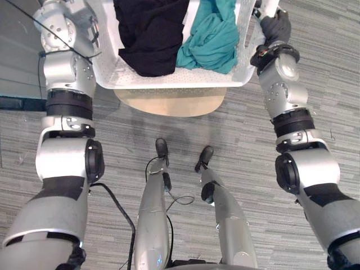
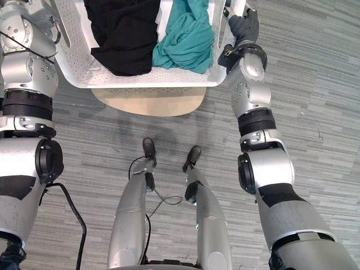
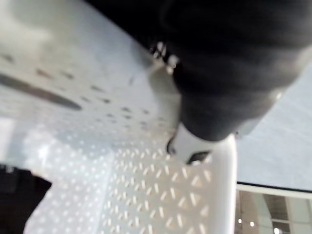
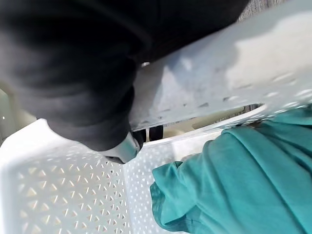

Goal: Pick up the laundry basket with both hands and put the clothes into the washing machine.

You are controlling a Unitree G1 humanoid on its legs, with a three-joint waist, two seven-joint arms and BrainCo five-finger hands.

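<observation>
- White perforated laundry basket (image 1: 169,79) lies straight ahead of the robot, its long axis running side to side. A black garment (image 1: 152,34) fills its left half and a teal garment (image 1: 211,42) lies just beside that on the right.
- Under it shows a round beige counter (image 1: 169,104); whether the basket rests on it or hangs clear, I cannot tell.
- Left robot hand (image 3: 224,83) is at the basket's left end and right robot hand (image 1: 275,25) at its right end, each against the rim. Both grip it.
- Neither hand seems nearer, so the carry likely calls for both arms moving together to keep the load level.
</observation>
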